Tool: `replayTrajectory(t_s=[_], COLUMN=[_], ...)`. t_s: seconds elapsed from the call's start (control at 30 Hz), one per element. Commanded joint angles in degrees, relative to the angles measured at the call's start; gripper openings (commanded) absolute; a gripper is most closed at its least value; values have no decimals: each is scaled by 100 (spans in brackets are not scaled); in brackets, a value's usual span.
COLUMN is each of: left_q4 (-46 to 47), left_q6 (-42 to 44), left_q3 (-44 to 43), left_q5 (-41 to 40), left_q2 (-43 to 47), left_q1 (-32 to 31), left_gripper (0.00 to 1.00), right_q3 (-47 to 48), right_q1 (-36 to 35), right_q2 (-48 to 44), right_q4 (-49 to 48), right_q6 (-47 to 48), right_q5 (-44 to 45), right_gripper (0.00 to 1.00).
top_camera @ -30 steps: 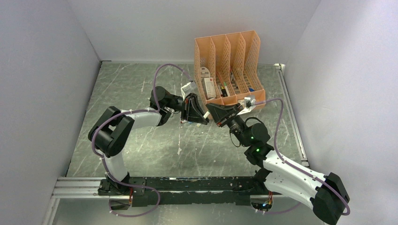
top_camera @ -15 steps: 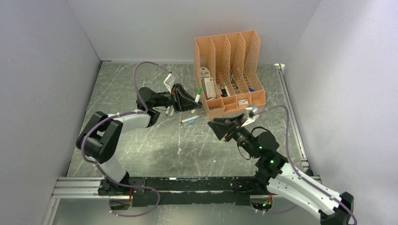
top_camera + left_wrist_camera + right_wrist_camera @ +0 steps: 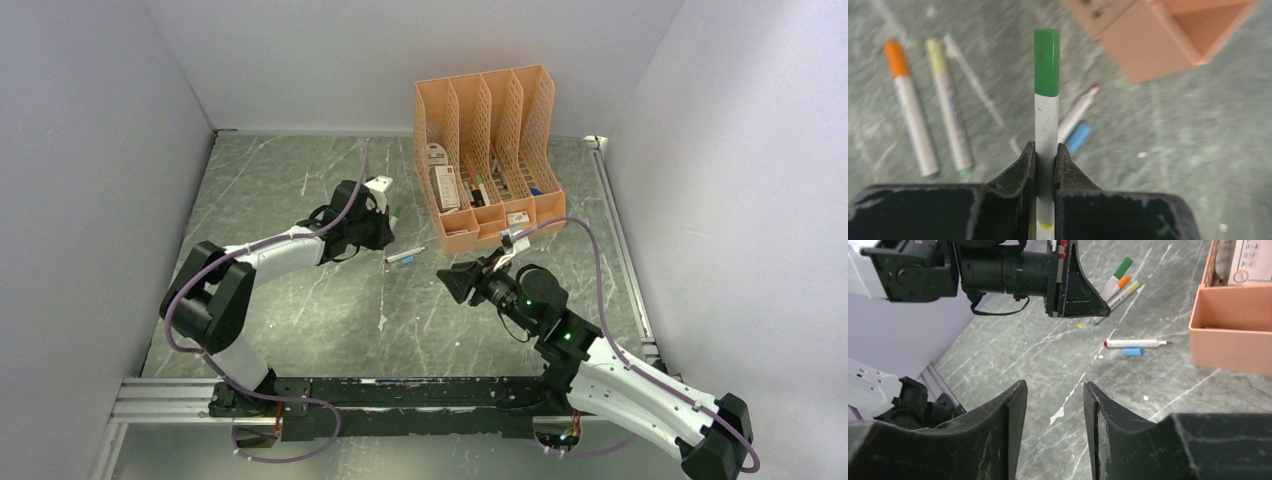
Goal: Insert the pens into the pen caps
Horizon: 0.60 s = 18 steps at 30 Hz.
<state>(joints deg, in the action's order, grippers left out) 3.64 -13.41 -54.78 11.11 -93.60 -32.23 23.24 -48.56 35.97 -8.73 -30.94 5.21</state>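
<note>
Between the pads of the left claw (image 3: 1046, 150), which is clenching tight, a green-capped pen (image 3: 1046, 117) is sitting gripped by its white barrel, cap end pointing away from the wrist. At four o'clock from that claw in the top view, a bare pen (image 3: 405, 256) with a red tip is lying flat on the counter (image 3: 300, 190), with a blue cap (image 3: 1132, 352) lying just beside it. An orange-capped pen (image 3: 910, 112) and a yellow-capped pen (image 3: 948, 110) are lying side by side at ten o'clock in the left wrist view. The right claw (image 3: 1054, 390) is standing released and gripping nothing, with the bare pen at ten o'clock from it and the peach organiser (image 3: 490, 140) at twelve. Doing this step well is probably meaning laying the finished pen down low beside the capped pair so it is not rolling, while the right claw is lining its jaws across the bare barrel, not along it. The left arm (image 3: 270, 250) is stretching low toward two o'clock from its base. The right arm (image 3: 610, 375) is folding at the elbow and reaching toward eleven o'clock.
</note>
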Motion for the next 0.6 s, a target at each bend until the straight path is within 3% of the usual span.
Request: replayTrajectory(t_s=[0.0, 0.27, 0.57], left_q4=[-980, -1222, -1131], left_q6=[261, 320, 416], left_q3=[-376, -968, -1147], left_q5=[-1341, -1701, -1681], left_q2=[-339, -1259, -1522], left_q1=[-30, -37, -38], left_gripper=[12, 13, 38], right_q3=[-10, -141, -180], right_q1=[-9, -8, 4], right_q2=[173, 179, 236], right_q4=[-261, -330, -329], right_q6=[88, -7, 41], right_q5=[-213, -291, -310], right_gripper=[45, 45, 45])
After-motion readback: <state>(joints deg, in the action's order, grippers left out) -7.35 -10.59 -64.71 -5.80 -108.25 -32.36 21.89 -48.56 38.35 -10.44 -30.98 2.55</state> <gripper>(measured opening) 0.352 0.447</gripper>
